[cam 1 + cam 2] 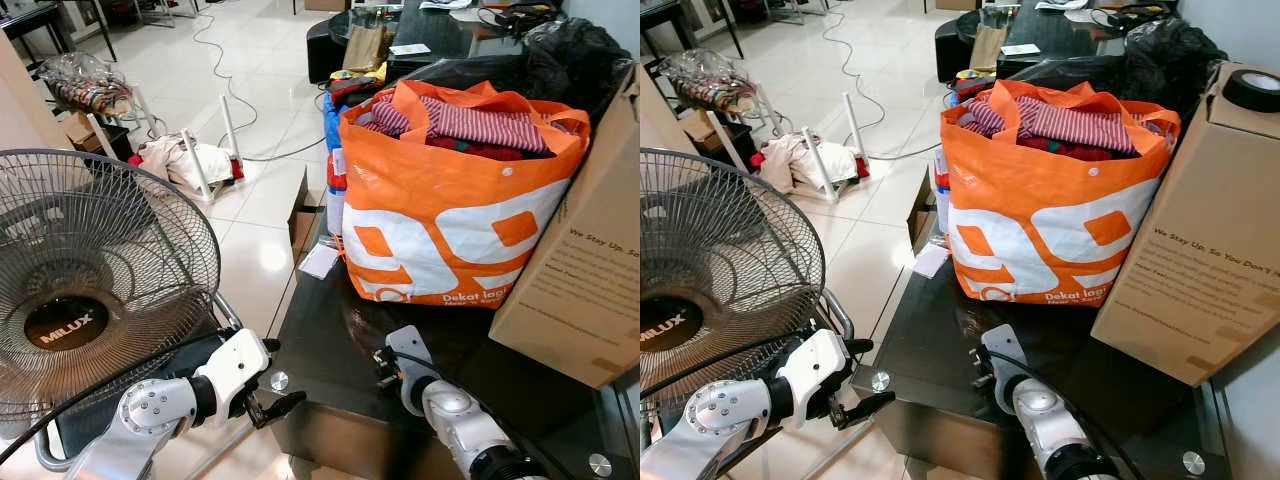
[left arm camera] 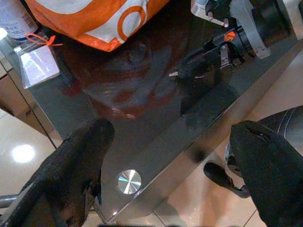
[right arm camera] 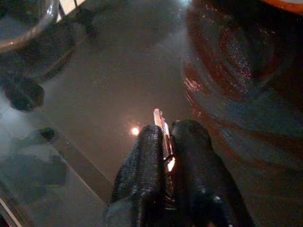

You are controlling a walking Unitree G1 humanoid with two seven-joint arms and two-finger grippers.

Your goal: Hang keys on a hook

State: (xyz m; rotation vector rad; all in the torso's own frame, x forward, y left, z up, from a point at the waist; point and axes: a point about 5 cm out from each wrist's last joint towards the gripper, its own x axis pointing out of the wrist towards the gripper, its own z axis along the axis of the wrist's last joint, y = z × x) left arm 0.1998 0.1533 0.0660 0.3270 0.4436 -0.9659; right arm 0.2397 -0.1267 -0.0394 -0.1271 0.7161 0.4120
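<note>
My right gripper [image 3: 163, 128] is shut on a small metal key [image 3: 159, 118], whose tip sticks out between the two black fingers just above the dark glass table [image 1: 325, 340]. The left wrist view shows the same gripper [image 2: 189, 70] low over the glass, with the key tip [image 2: 173, 74] pointing out. My left gripper [image 1: 283, 376] is open. It hovers off the table's near left corner, its fingers [image 2: 78, 158] spread wide on either side of the corner.
A full orange shopping bag [image 1: 450, 200] stands on the table, with a cardboard box [image 1: 590, 270] leaning at its right. A standing fan [image 1: 90, 280] is close on my left. A round metal fitting [image 2: 129, 181] marks the table corner. Cables and clothes lie on the tiled floor.
</note>
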